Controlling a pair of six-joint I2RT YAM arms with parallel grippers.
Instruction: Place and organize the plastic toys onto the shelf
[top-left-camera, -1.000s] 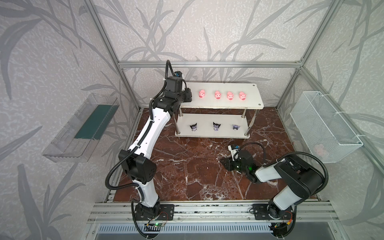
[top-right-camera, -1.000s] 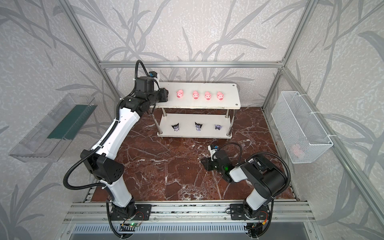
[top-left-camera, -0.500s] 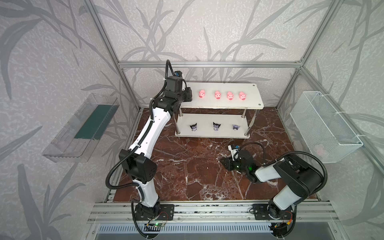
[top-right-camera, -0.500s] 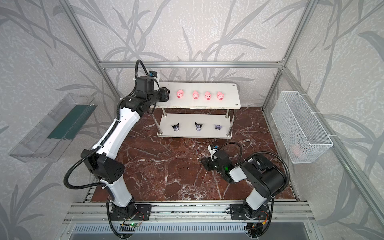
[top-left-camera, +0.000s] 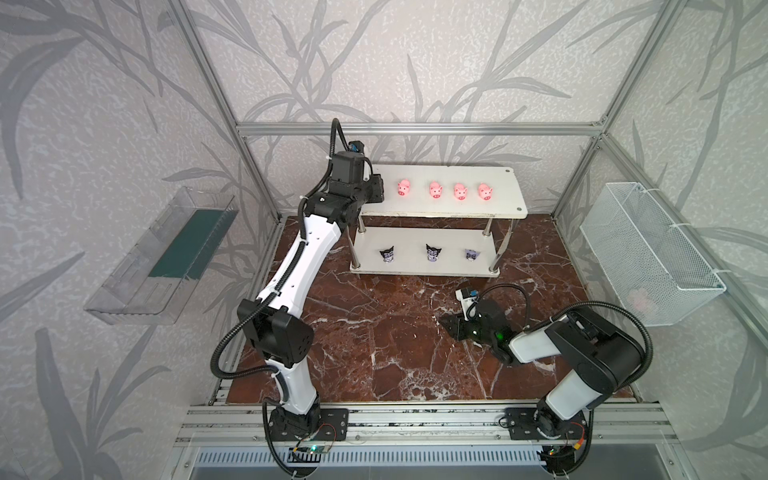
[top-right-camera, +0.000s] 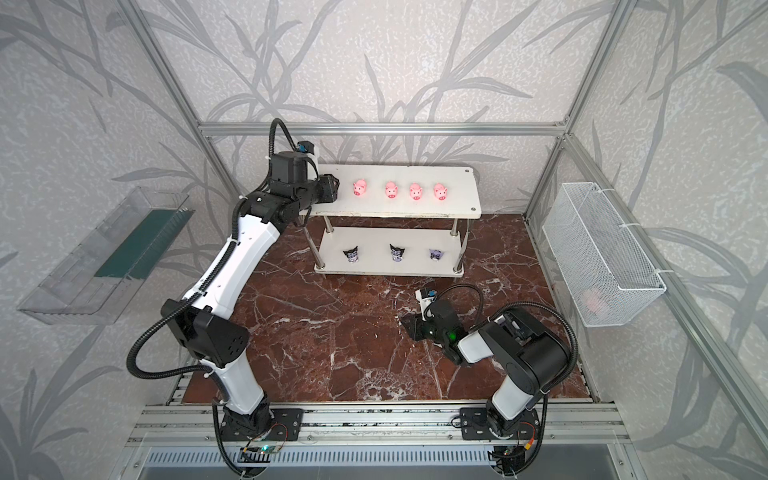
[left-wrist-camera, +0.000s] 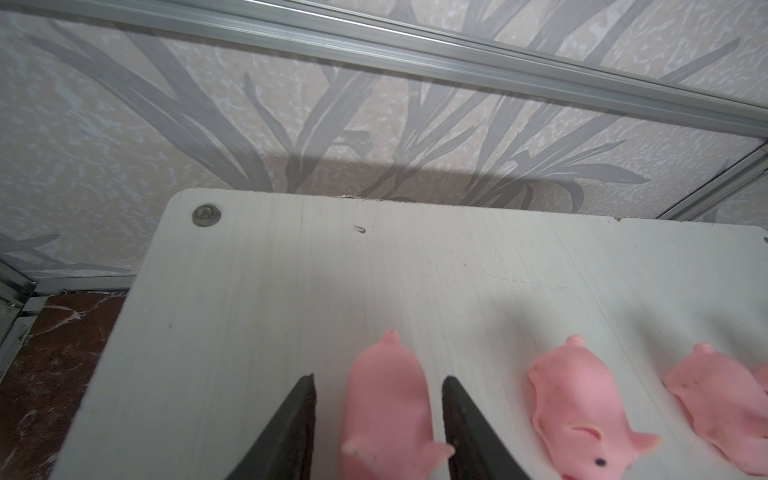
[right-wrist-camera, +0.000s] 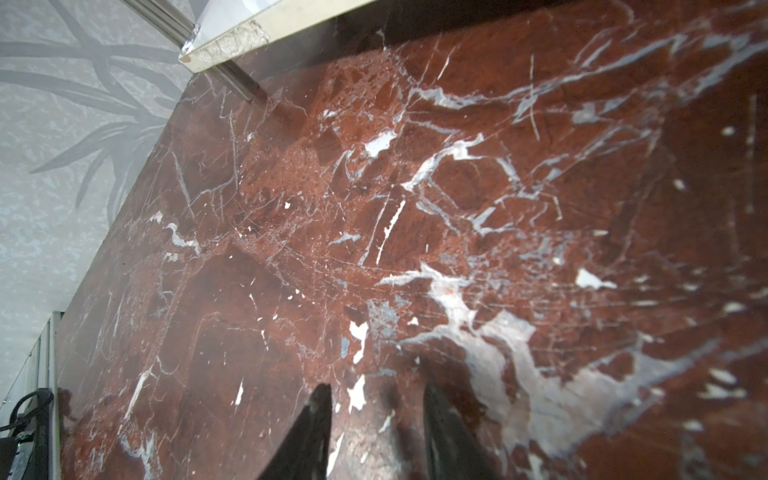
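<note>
- The left gripper (left-wrist-camera: 378, 384) reaches over the left end of the shelf (top-left-camera: 500, 201), above its upper board. Its two dark fingers (left-wrist-camera: 291, 432) are spread to either side of the leftmost pig (left-wrist-camera: 386, 411).
- In the left wrist view a strip of white board shows between each finger and the pig's flanks. The jaws straddle the toy without touching it, and the pig stands on the board on its own feet.
- In both top views the second pig (top-left-camera: 435, 190), third pig (top-left-camera: 460, 192) and fourth pig (top-left-camera: 484, 192) continue the row to the right on the same board. They are unevenly spaced, with snouts turned to the front of the cell.
- On the lower board stand a black-hooded figurine (top-left-camera: 387, 254), a second black-hooded figurine (top-left-camera: 433, 252) and a paler purple figurine (top-left-camera: 471, 254). All three are upright, set apart from one another, and face forward.
- The right gripper (right-wrist-camera: 376, 392) hangs low over the red marble tabletop (right-wrist-camera: 457, 187), in front of the shelf and well apart from it.
- Its fingers are parted a little, with only bare marble showing between them, so it carries nothing. Whether the tips touch the stone cannot be told.
- The wire mesh basket (top-left-camera: 615, 232) on the right wall holds a pink shape (top-left-camera: 640, 298), too blurred through the mesh to name.
</note>
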